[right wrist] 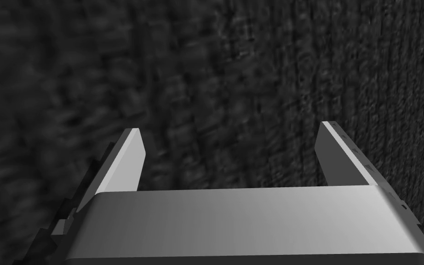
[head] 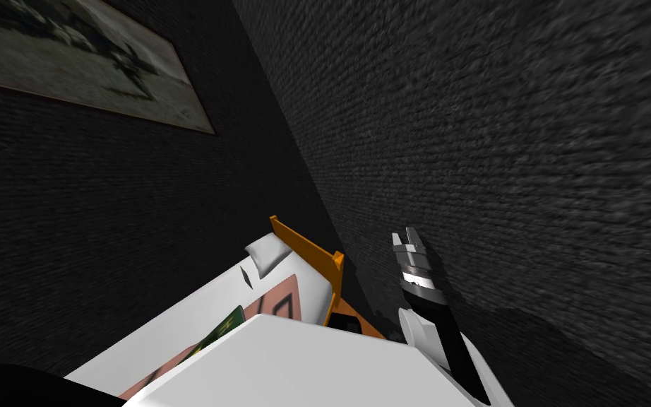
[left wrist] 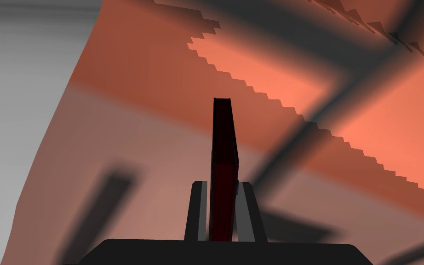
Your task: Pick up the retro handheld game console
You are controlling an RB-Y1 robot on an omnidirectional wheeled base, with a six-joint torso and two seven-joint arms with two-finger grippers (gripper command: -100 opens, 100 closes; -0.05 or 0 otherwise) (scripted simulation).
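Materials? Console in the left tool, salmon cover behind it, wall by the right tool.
Console: dark red, flat-faced, sharp-edged; likely hard plastic. The left tool is shut on it. Salmon cover: matte, dark line pattern, curved edge; probably fabric. Wall by the open right tool: dark, rough grain; brick or weave, unclear.

White bed (head: pixel 165 332), pillow (head: pixel 269 256), salmon cover (head: pixel 290 286)

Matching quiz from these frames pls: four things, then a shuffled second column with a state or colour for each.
Things:
1. left gripper
2. right gripper
3. game console
4. headboard

States and colours:
a. orange
b. open
c. dark red
d. shut on the game console

Pairs: 1-d, 2-b, 3-c, 4-a
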